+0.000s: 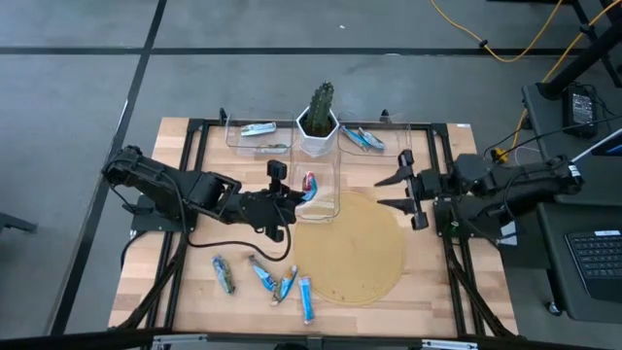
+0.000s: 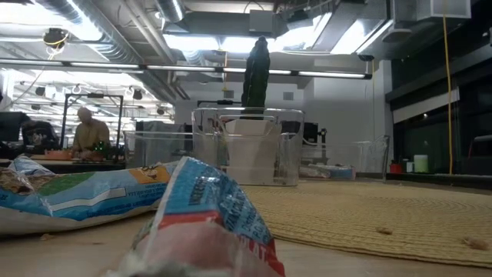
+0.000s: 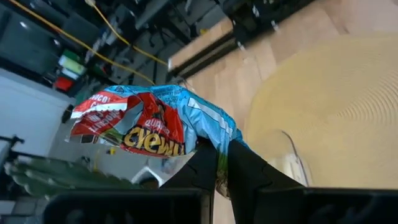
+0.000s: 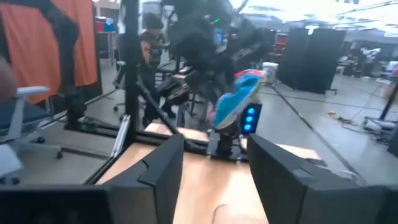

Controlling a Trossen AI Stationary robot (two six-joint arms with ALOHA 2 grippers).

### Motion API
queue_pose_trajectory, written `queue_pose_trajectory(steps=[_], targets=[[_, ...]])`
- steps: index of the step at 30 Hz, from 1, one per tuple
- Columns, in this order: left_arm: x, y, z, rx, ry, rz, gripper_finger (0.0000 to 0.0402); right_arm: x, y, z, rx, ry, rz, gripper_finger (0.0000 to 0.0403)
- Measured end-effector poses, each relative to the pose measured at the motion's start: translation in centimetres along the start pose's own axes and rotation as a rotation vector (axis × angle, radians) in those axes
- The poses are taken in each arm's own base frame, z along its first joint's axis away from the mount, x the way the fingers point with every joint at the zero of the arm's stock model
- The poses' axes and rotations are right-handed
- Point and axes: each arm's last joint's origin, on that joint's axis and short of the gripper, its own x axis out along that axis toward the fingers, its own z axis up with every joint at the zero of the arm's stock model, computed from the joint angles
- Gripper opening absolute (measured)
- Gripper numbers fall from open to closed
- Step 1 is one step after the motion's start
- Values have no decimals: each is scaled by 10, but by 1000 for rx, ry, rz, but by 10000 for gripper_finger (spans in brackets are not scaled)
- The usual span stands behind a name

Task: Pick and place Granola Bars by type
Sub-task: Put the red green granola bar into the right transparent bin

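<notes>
Blue/red granola bar (image 3: 152,121) is pinched in the left gripper (image 1: 292,201), fingers pressed together on the wrapper's end, bar sticking out past the fingertips (image 3: 205,163). It's held over the middle clear bin (image 1: 328,194), just in front of the potted cactus (image 1: 319,119). Right gripper (image 1: 406,193) holds nothing, fingers spread, hovering at the round woven mat's (image 1: 355,255) edge on the cactus's right. Loose bars (image 1: 264,277) lie in a cluster on the wooden table (image 1: 175,282), off the mat's left-front edge. Left of the cactus, one bin holds two bars (image 1: 259,129); right of it, another holds blue bars (image 1: 362,138).
</notes>
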Motion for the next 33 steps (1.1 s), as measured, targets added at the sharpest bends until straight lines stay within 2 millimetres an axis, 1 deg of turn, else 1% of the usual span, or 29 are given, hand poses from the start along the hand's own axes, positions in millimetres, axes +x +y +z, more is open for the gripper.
queue_pose_trajectory(steps=[3, 7, 10, 13, 16, 22, 28, 33], targets=[[0, 1, 4, 18, -31, 13, 17, 2, -5, 10, 1, -25, 4, 213], [0, 3, 7, 30, -59, 25, 17, 9, -10, 18, -1, -30, -14, 256], [0, 4, 9, 32, -80, 34, 17, 18, -15, 19, 3, -13, -36, 283], [0, 4, 11, 39, -89, 38, 17, 27, -20, 14, 10, 23, -52, 301], [0, 4, 11, 32, -98, 39, 17, 36, -24, 14, 9, 15, -65, 311], [-1, 5, 13, 44, -108, 41, 17, 49, -33, 15, 19, -19, -17, 322], [-1, 7, 18, 46, -155, 59, 17, 63, -44, 19, 45, -12, 16, 324], [-1, 7, 18, 51, -162, 54, 17, 77, -48, 24, 43, -11, 63, 324]])
